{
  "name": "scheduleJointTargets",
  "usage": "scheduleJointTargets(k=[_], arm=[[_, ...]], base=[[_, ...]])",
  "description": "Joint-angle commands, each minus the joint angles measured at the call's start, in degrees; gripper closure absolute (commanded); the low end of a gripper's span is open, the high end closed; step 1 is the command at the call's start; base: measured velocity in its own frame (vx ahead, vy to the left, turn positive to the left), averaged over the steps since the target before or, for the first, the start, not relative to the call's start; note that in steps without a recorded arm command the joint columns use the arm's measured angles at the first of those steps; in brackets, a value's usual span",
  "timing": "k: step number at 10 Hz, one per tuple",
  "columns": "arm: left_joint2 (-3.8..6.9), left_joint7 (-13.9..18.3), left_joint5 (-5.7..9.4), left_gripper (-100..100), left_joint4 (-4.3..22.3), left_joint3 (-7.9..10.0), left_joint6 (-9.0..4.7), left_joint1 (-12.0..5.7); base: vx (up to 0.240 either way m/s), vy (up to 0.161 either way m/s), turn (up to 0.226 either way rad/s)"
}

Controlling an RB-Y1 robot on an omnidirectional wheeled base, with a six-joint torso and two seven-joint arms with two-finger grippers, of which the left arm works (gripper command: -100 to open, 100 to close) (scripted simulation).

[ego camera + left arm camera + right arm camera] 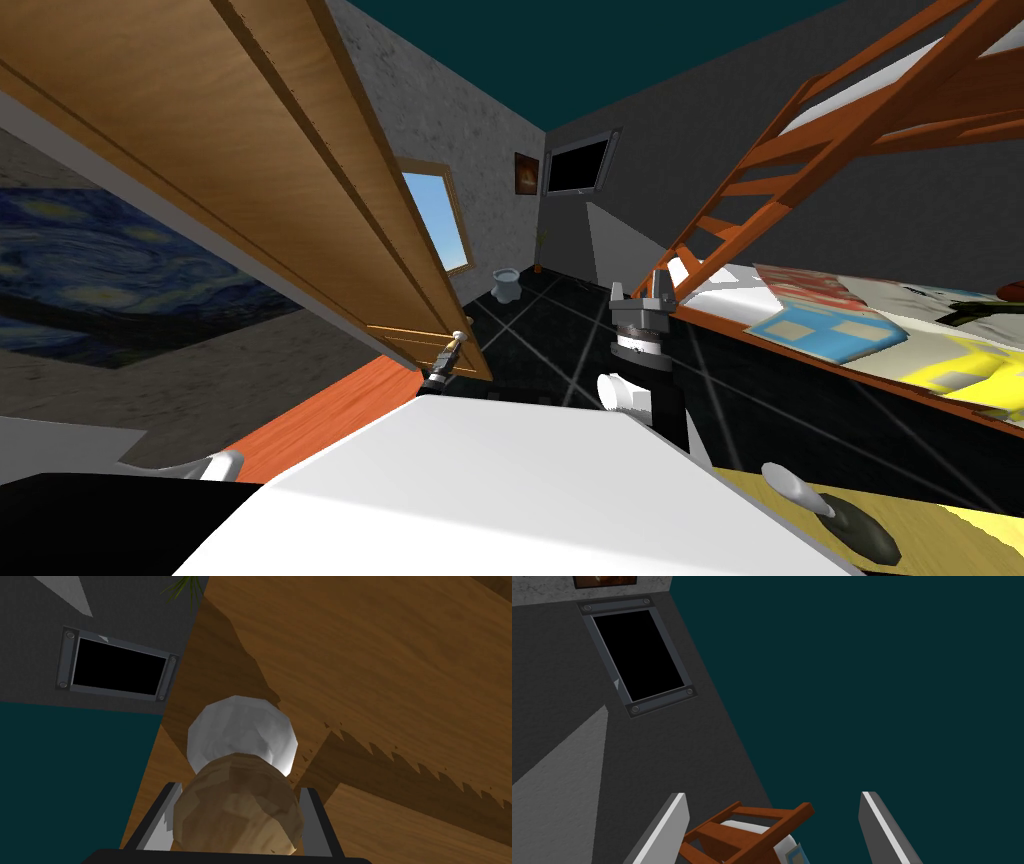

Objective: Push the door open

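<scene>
1. Head view: wooden door (300, 180) takes up the left side, leaf standing at an angle, lower corner over the dark tiled floor (560, 340).
2. Bunk bed (800, 150), red-brown frame, on the right, well apart from the door.
3. Right gripper (641, 287) is raised between door and bunk bed, fingers spread wide, gripping nothing.
4. Left gripper (240, 788) is at the door's free edge, fingers pressed against both sides of the door handle (240, 736) on its brown knob.
5. Door handle's white round part sits just past the fingertips, close to the door face.
</scene>
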Motion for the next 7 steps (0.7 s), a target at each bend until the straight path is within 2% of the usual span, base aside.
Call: scheduleJointTargets(k=[1, 3, 4, 6, 7], arm=[[-0.23, 2.9, 0.92, 100, -0.2, 0.23, 0.15, -0.42], [-0.51, 5.6, 1.52, 100, 0.0, 0.25, 0.22, -0.74], [-0.51, 5.9, 1.52, 100, 0.0, 0.25, 0.22, -0.74], [-1.06, 9.5, 2.72, 100, 0.3, 0.28, 0.36, -1.38], [-1.06, 10.5, 2.72, 100, 0.3, 0.28, 0.36, -1.38]], base=[[-0.002, 0.019, -0.037], [0.001, 0.012, -0.029], [0.001, 0.010, -0.014], [-0.001, 0.016, -0.035], [0.005, 0.015, -0.030]])
